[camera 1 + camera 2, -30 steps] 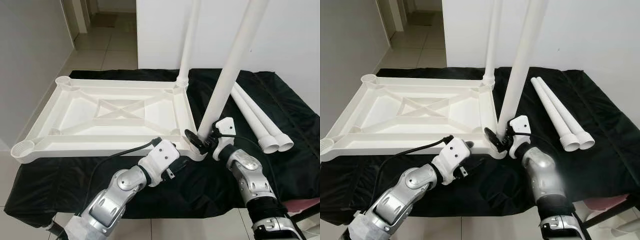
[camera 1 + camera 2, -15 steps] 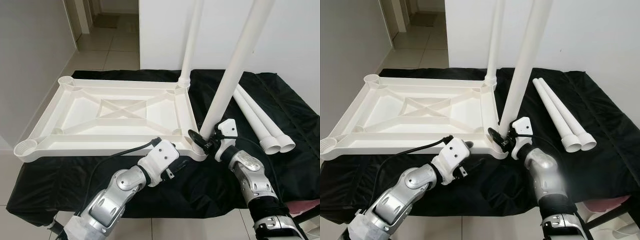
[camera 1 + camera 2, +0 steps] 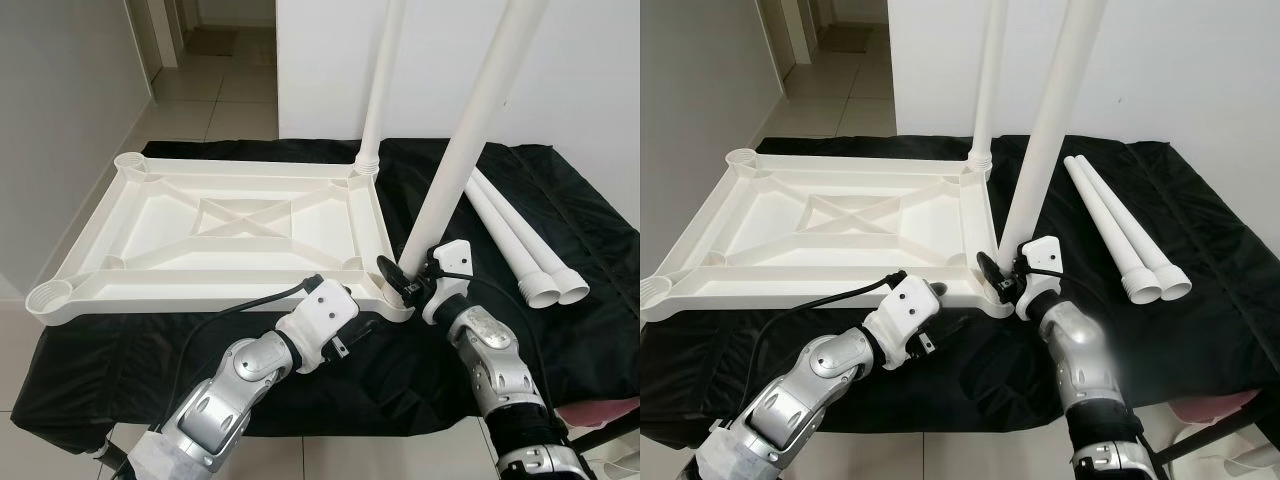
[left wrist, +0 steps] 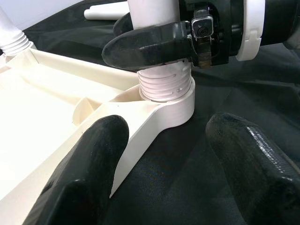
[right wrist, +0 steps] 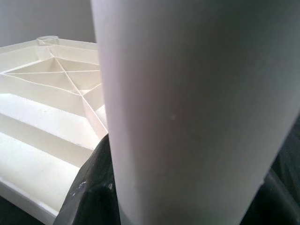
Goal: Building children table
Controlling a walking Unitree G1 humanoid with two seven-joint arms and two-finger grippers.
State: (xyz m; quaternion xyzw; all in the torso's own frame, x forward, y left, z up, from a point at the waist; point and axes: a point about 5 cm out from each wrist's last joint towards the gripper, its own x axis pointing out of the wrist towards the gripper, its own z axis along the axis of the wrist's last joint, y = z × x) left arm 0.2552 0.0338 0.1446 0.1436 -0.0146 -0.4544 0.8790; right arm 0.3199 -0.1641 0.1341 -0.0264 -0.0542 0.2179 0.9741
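as i look down through the left eye view, the white table top lies upside down on the black-draped counter, ribs up. one white leg stands upright in its far corner socket at about 12 o'clock. a second leg leans a little in the near corner socket, and my right gripper has its jaws closed around that leg's base just above the socket. my left gripper sits low at about 6 o'clock, just beside the table top's near edge. two spare legs lie side by side on the cloth at about 3 o'clock, well apart from the table top.

in the right eye view i see the same layout; tiled floor runs off at 11 o'clock.

through the left wrist view, my left jaws are spread wide with nothing between them, one finger against the table top's rim, the threaded leg end seated in the socket ahead.

the right wrist view is mostly the gripped leg, very close, with the ribbed underside beyond.
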